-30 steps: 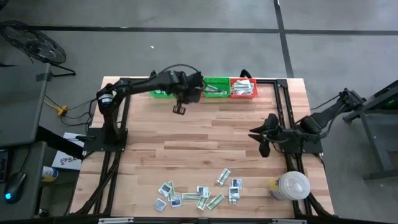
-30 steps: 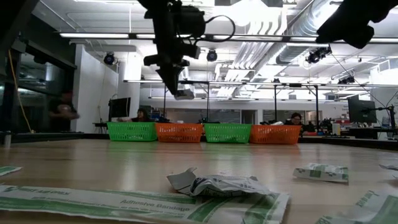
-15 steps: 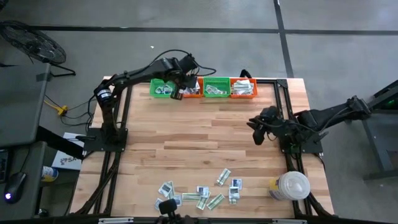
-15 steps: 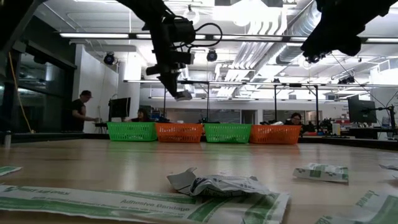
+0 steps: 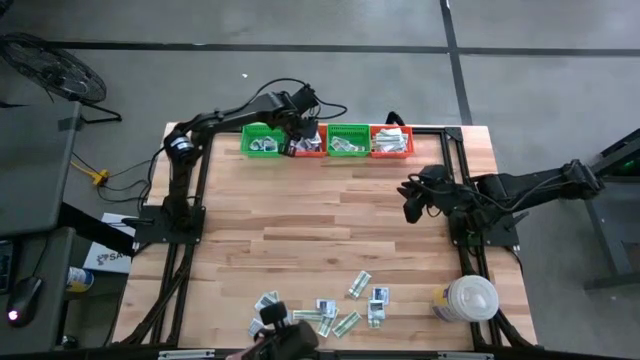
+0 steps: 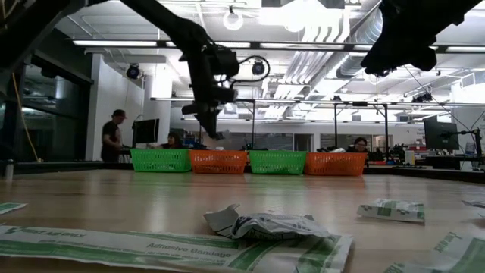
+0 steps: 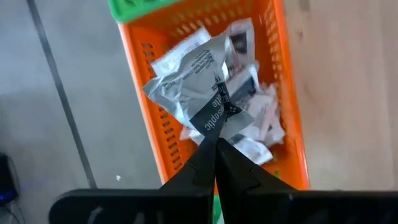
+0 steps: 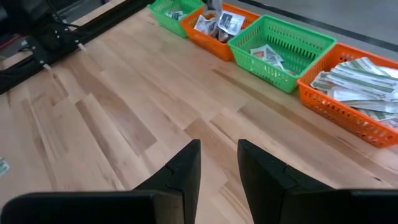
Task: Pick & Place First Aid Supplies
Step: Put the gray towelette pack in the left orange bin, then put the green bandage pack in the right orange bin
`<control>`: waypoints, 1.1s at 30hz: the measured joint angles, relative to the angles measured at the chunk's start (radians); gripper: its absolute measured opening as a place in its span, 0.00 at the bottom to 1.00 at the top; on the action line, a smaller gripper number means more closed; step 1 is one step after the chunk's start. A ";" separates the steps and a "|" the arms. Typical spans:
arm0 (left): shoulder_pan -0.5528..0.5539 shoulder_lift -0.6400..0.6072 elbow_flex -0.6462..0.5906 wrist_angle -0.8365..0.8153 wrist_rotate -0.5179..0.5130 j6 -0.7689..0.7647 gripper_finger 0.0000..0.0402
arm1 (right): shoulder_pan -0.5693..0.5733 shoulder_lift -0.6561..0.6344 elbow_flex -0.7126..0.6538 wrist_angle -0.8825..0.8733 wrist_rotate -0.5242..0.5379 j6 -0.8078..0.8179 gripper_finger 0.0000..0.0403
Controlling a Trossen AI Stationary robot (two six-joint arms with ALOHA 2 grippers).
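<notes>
fingers of the left gripper (image 7: pixel 216 148) are pinched fully together on a crumpled white packet (image 7: pixel 205 81) with a dark printed band, which hangs from the tips right above the orange basket (image 7: pixel 155 162). in the left wrist view the packet spreads away from the fingertips over the heap of similar packets already lying in that basket, so it looks as though a release would drop it straight down, with no sideways travel left. in the high view this gripper (image 5: pixel 292 146) sits at the far edge of the table (image 5: pixel 330 220), over the second basket in the row of four.

the right gripper (image 8: pixel 217 163) hangs over bare wood well short of the baskets, its jaws partly apart and holding nothing. the loose first aid supplies (image 5: pixel 325 312) lie scattered along the near edge, their narrow green strips pointing several ways. they lie around the middle of that edge, and the right gripper (image 5: pixel 413 205) is probably nearer for the next pick.
</notes>
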 joint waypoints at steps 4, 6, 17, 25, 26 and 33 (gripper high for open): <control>0.015 0.037 -0.001 0.006 0.005 0.000 0.00 | -0.001 0.000 0.000 0.008 0.002 0.002 0.25; 0.015 0.051 0.000 0.016 0.003 0.014 0.00 | 0.000 0.000 0.000 0.013 0.003 0.009 0.25; 0.025 0.087 0.000 0.010 0.009 0.068 0.01 | 0.000 0.000 0.000 0.022 0.004 0.038 0.25; 0.025 0.084 0.011 -0.021 0.005 0.100 0.20 | 0.000 0.000 0.000 0.033 0.004 0.037 0.25; 0.025 0.084 0.023 -0.041 0.005 0.100 0.23 | 0.000 0.000 0.000 0.033 0.003 0.037 0.25; 0.024 0.083 0.166 -0.155 -0.024 0.097 0.34 | 0.000 0.000 0.000 0.032 -0.016 0.033 0.25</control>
